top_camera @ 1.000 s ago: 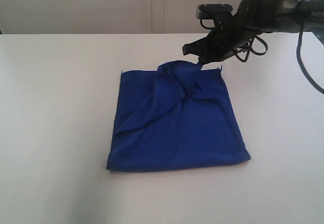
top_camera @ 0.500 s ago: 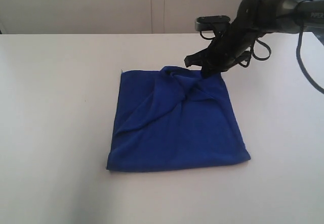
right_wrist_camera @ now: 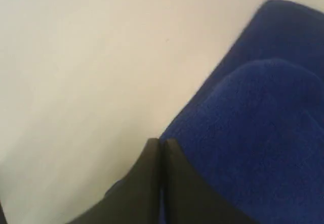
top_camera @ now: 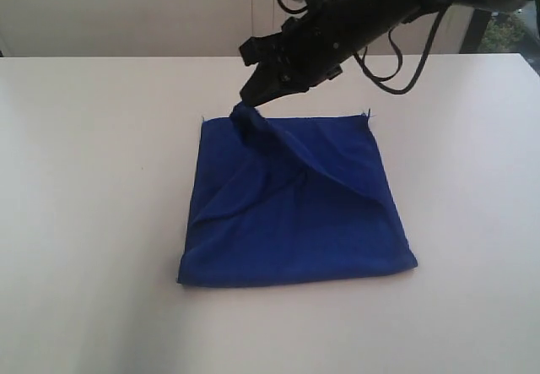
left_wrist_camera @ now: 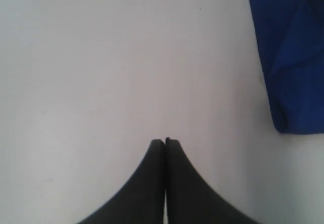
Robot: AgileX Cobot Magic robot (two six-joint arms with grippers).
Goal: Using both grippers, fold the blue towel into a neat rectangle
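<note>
A: Exterior?
B: The right gripper (top_camera: 245, 100) is clamped on a lifted pinch of towel (top_camera: 295, 214), mid-table (top_camera: 84, 180). Mid-fold, I'd judge.
A: Left wrist?
B: The left gripper (left_wrist_camera: 165, 142) has its jaws together, empty, with the towel beside it.
A: Right wrist?
B: Jaws pinching the towel. Next: lay the flap flat and release.

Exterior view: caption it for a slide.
Right gripper pinches up a fold of the blue towel near its far left corner, on a white table.

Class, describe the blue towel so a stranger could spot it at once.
Start at the white table. Near its middle, below the black right gripper, lies the blue towel, a rumpled square. It is the only coloured thing, one fold pinched into a peak.
</note>
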